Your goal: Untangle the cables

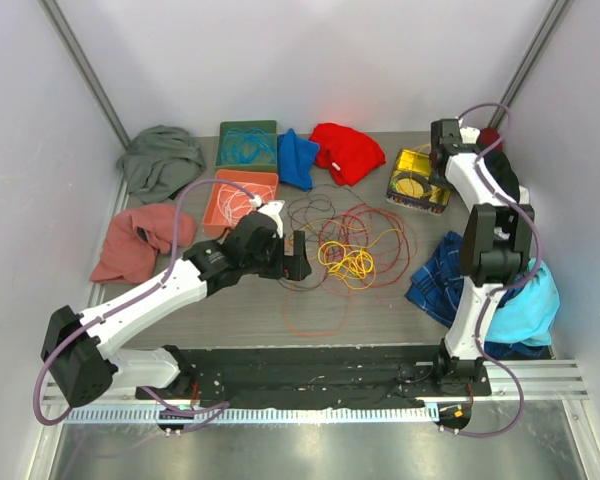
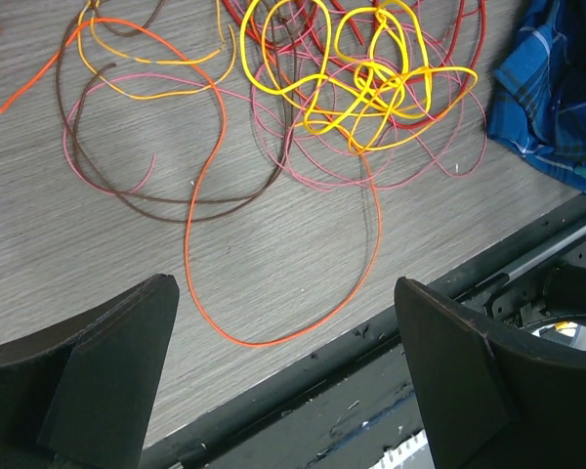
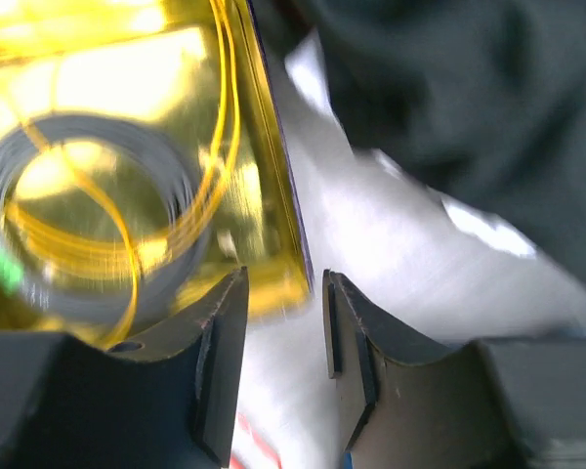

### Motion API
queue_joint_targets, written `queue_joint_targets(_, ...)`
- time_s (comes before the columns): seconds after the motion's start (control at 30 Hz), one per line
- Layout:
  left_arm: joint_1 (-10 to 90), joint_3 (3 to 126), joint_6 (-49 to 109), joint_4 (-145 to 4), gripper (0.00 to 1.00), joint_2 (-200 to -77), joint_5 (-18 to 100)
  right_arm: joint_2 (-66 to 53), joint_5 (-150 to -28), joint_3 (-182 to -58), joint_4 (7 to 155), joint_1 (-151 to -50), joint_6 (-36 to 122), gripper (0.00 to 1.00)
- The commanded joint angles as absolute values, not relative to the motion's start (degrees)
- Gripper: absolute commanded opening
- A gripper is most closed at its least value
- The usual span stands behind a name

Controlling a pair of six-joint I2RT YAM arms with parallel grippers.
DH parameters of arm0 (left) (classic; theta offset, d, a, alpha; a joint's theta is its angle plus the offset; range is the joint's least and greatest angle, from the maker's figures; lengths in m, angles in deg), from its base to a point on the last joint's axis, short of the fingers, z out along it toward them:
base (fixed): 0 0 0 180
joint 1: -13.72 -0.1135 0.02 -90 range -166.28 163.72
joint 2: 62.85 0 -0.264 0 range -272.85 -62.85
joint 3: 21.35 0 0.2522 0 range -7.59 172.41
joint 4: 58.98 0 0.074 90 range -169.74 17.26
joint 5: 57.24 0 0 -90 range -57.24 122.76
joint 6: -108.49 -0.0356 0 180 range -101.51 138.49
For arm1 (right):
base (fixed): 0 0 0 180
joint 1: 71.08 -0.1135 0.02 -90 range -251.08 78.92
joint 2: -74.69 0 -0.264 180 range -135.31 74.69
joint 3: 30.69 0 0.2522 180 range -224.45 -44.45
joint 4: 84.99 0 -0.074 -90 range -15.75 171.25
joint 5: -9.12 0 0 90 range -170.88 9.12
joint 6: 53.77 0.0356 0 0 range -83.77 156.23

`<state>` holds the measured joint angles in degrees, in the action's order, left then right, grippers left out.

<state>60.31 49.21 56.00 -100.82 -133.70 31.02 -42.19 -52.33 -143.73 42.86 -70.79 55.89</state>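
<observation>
While the tangled cables (image 1: 352, 248) lie loose in the middle of the counter (image 1: 380, 318), the left tool (image 1: 294, 260) hovers at their left edge, its jaws spread wide and holding nothing. An orange loop (image 2: 254, 343) lies on the counter just ahead of it. The right tool (image 3: 282, 283) is well apart from the tangle, at the corner of a yellow box (image 3: 272, 166), its jaws partly open and empty.

Top camera looks down over the table (image 1: 380, 305); left wrist camera shares the cables (image 2: 371, 83), closer.
</observation>
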Motion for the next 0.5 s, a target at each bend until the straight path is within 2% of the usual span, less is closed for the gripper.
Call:
queue_joint_targets(0.0, 60.2, 48.1, 57.1, -98.7, 0.98, -130.7, 32.5, -26.8, -53.1, -136.0, 48.8, -74.2, 58.2, 0.43)
queue_joint_targets(0.13, 60.2, 47.6, 57.2, -98.4, 0.98, -128.5, 31.0, -14.5, -61.0, -125.7, 61.5, -78.9, 59.9, 0.42)
queue_joint_targets(0.23, 60.1, 46.6, 57.5, -98.0, 0.98, -126.7, 28.5, -3.9, -66.2, -116.5, 70.8, -86.0, 58.6, 0.43)
queue_joint_targets(0.27, 60.2, 46.1, 57.7, -97.8, 0.98, -126.0, 27.8, 0.6, -66.4, -114.6, 72.0, -90.4, 58.5, 0.44)
queue_joint_targets(0.47, 60.2, 46.0, 58.5, -99.2, 1.0, -126.1, 24.5, 13.6, -63.3, -101.6, 72.6, -101.4, 60.9, 0.46)
